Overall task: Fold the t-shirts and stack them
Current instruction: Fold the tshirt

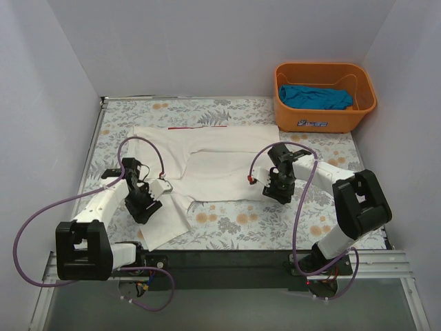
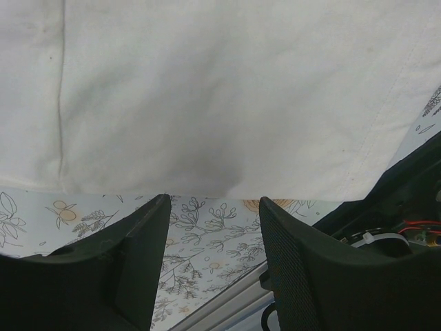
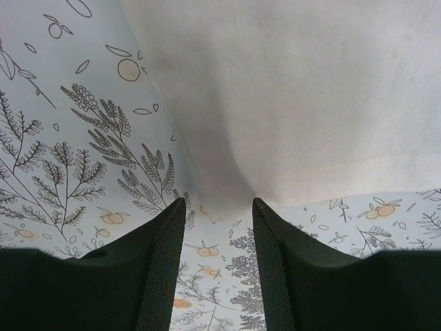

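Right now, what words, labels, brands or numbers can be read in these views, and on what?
None can be read.
Orange basket: a small sticker on its front wall, too small to read.
White t-shirt: only a red strip at its far edge, no lettering showing.

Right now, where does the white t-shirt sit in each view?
Top external: white t-shirt spread across mid-table.
Left wrist: fills the upper half, hem running across.
Right wrist: upper right, corner pointing down at centre.
Shared landmark: floral table cover beneath it.
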{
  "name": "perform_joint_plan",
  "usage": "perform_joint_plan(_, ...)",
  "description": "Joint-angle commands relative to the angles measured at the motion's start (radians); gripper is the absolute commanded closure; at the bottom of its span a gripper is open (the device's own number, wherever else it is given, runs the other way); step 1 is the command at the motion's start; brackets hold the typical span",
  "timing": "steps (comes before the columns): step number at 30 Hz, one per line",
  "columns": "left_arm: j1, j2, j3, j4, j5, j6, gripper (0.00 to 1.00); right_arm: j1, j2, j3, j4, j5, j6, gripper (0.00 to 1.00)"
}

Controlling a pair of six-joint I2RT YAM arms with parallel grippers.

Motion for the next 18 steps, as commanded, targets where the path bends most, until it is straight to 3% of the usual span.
perform_joint_plan(1, -0.005, -0.011, 0.014, 0.007, 0.014, 0.009, 0.47, 0.008, 0.027, -0.009, 0.014, -0.016, -0.002, 0.51)
perform_joint_plan(7, -0.012, -0.022, -0.046, 0.071, -0.001, 0.035, 0.47, 0.008, 0.050, -0.015, 0.036, 0.004, -0.002, 0.67)
perform_joint_plan(13, -0.028, -0.009, -0.114, 0.151, -0.033, 0.043, 0.50, 0.009, 0.046, -0.009, 0.034, 0.021, -0.001, 0.99)
perform_joint_plan(18, -0.044, -0.014, -0.198, 0.238, -0.110, 0.052, 0.55, 0.009, 0.043, -0.003, 0.033, 0.022, 0.001, 0.99)
